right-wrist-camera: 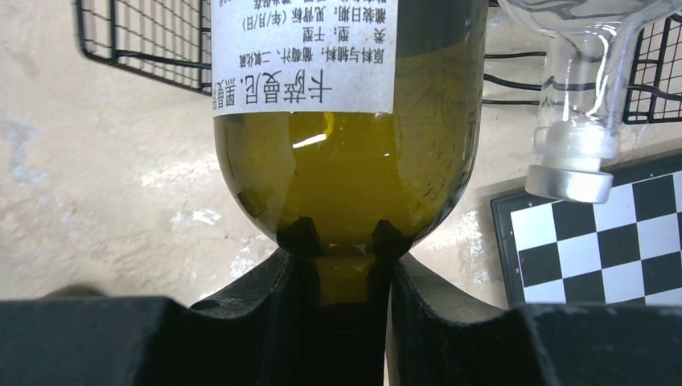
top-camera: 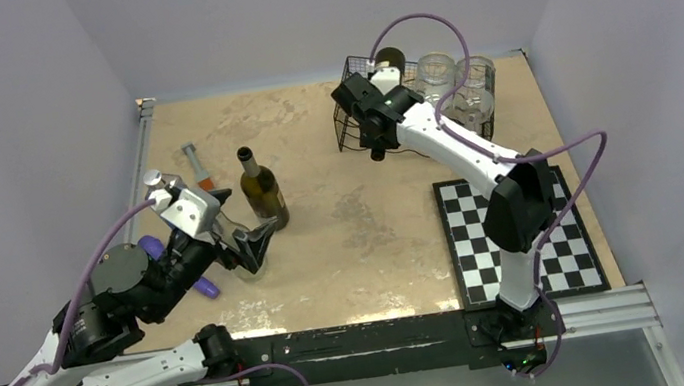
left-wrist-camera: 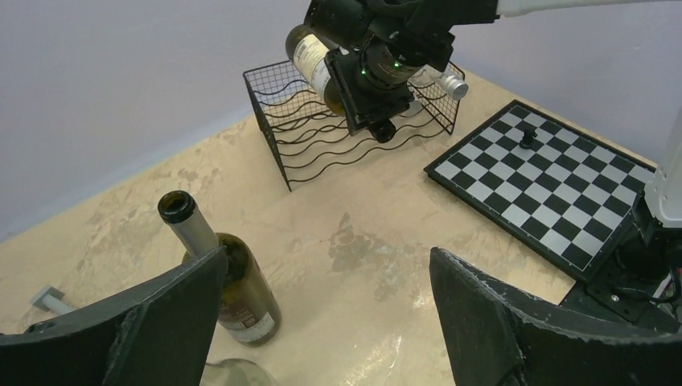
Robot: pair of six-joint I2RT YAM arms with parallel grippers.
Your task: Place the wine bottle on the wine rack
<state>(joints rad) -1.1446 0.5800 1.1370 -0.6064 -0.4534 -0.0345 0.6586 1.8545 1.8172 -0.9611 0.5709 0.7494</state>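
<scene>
The right claw is clamped on the neck of a green wine bottle, one finger on each side of the glass. The bottle hangs tilted at the top left end of the wine rack, a black wire basket at the far side of the surface, with its base pointing away from the arm. I cannot tell whether it already rests on the wires. Two clear bottles lie in the right part of the rack, and one capped neck pokes out just beside the held bottle. A chessboard lies near right.

The left claw hovers high over the near left of the surface, its fingers wide apart and holding nothing. Just beyond it a second wine bottle stands upright with an open mouth, well apart from the rack.
</scene>
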